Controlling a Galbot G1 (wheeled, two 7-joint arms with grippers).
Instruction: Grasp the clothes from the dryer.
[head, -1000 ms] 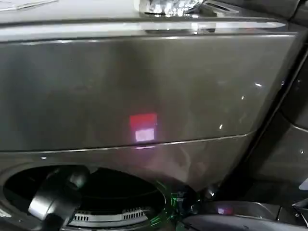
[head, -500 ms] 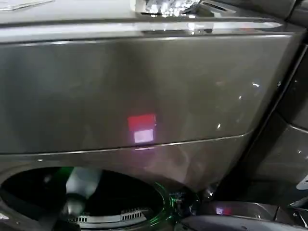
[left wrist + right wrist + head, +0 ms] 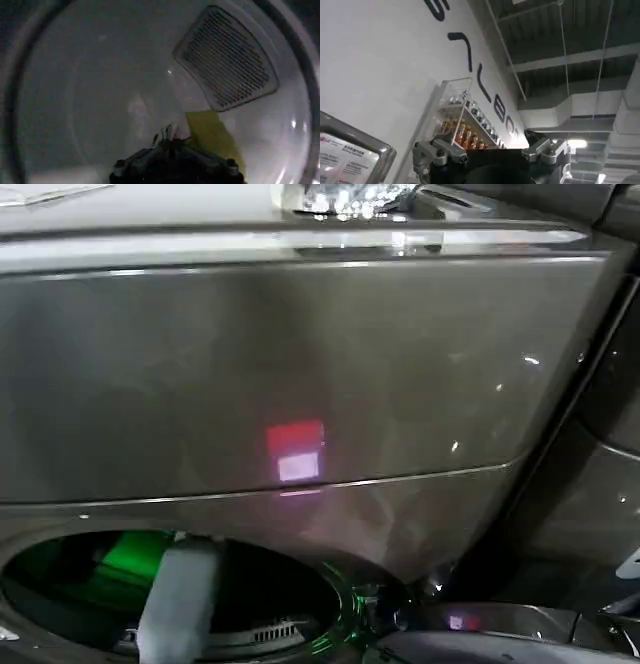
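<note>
The dryer (image 3: 300, 364) stands before me with its bronze-grey front and its round porthole (image 3: 260, 584) open at the lower left. My left arm (image 3: 180, 604) reaches through the porthole, next to a green glow (image 3: 125, 559). In the left wrist view my left gripper (image 3: 171, 144) is inside the pale drum (image 3: 100, 90). The clothes (image 3: 212, 135), a small yellow-green fold of fabric, lie just past it below a ribbed vent grille (image 3: 225, 57); I cannot make out contact. My right gripper (image 3: 487, 165) is parked outside, pointing up at a wall and ceiling.
A second dark machine (image 3: 600, 464) stands close on the right. Something shiny (image 3: 350, 196) lies on the dryer's top. A dark curved part (image 3: 480, 639) sits low on the right beside the porthole. The right wrist view has a clear shelf of bottles (image 3: 465, 125) on a white wall.
My left arm has moved right and deeper into the porthole. A green glow has grown inside the drum beside it.
</note>
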